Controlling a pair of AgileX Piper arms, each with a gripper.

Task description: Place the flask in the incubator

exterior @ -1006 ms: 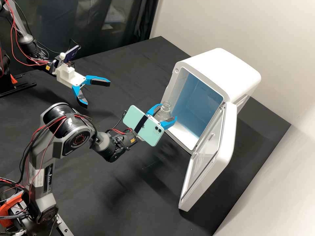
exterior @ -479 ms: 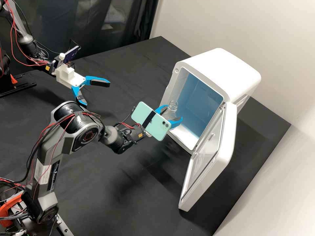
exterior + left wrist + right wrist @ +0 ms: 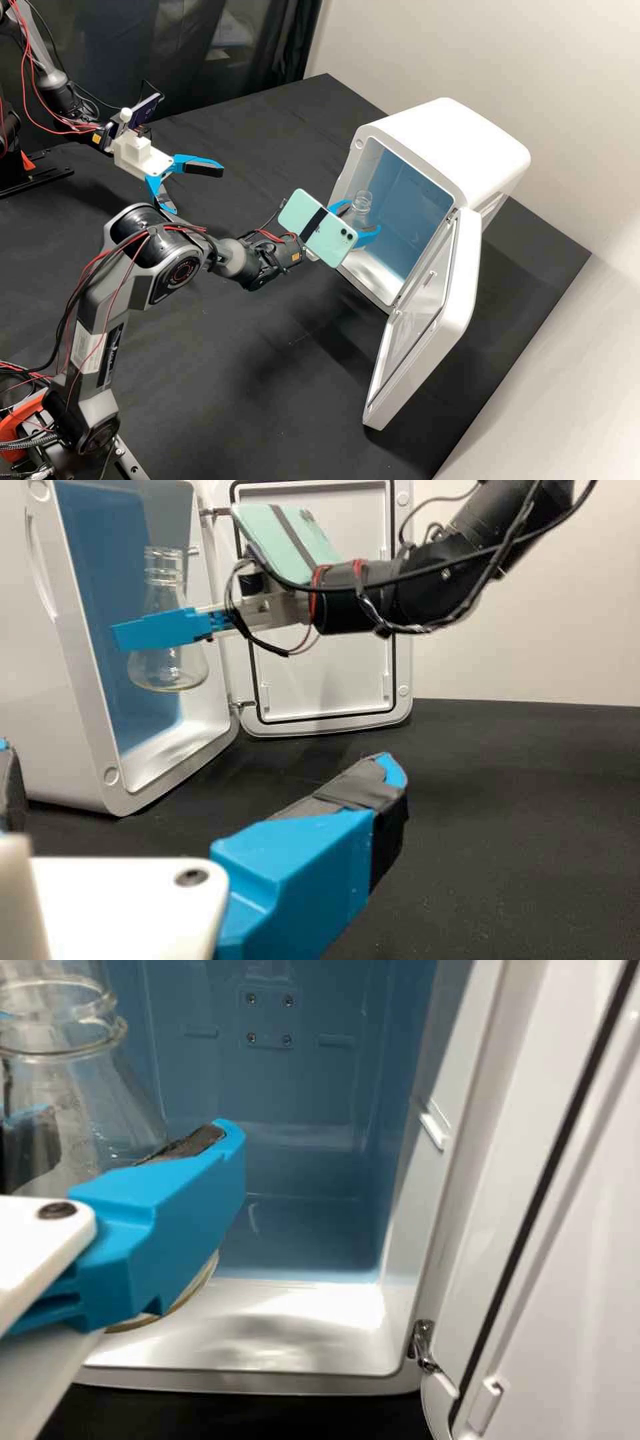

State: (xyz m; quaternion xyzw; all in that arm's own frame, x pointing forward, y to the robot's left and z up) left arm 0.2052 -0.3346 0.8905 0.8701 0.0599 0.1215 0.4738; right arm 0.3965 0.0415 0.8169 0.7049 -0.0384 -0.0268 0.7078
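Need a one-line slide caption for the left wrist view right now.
Right gripper holds the glass flask upright just inside the open white incubator, its door swung wide.

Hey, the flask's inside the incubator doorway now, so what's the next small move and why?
Probably move the right claw further into the incubator, still holding the flask up, before lowering and opening. The flask is gripped upright, past the doorway, with a visible gap under its base, so releasing now could drop or tip it.
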